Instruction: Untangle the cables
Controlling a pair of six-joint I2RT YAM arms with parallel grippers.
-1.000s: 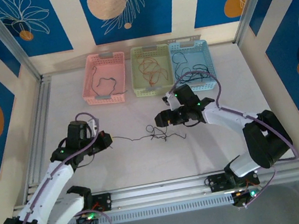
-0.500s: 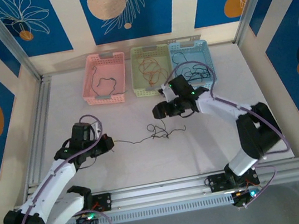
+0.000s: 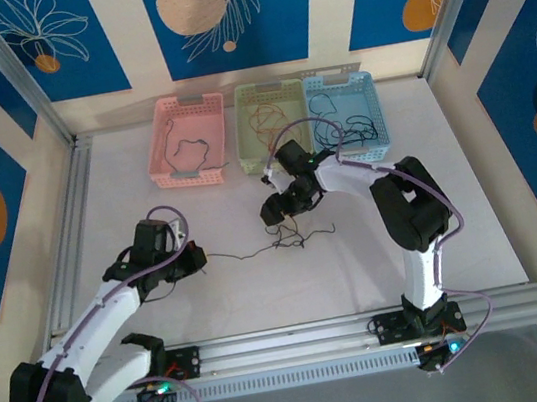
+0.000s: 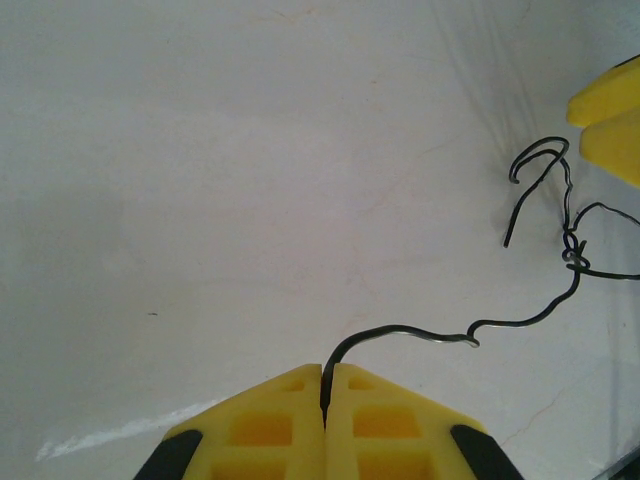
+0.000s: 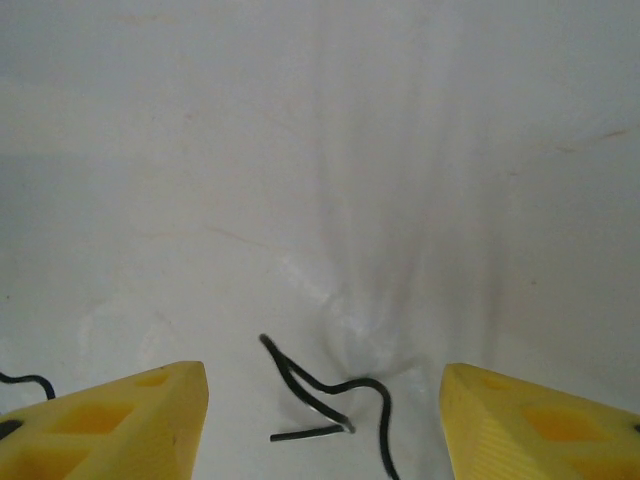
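Firmly pinches one end of a black cable (image 4: 440, 335) in the left gripper (image 4: 323, 372), toward the left edge of the table (image 3: 475, 231); holds the right gripper (image 5: 325, 385) parted over the clump of cables (image 3: 289, 236) mid-table, grasping nothing.

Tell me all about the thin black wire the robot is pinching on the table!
The black wire is thin, dark and bendy-looking, with wiggles and little hooks along it. One end is pinched between the shut yellow fingers of the left gripper. From there it runs across the white table to a small knot, where it gets tangled up. The right gripper hangs open over that tangle, with loops lying between its fingers.
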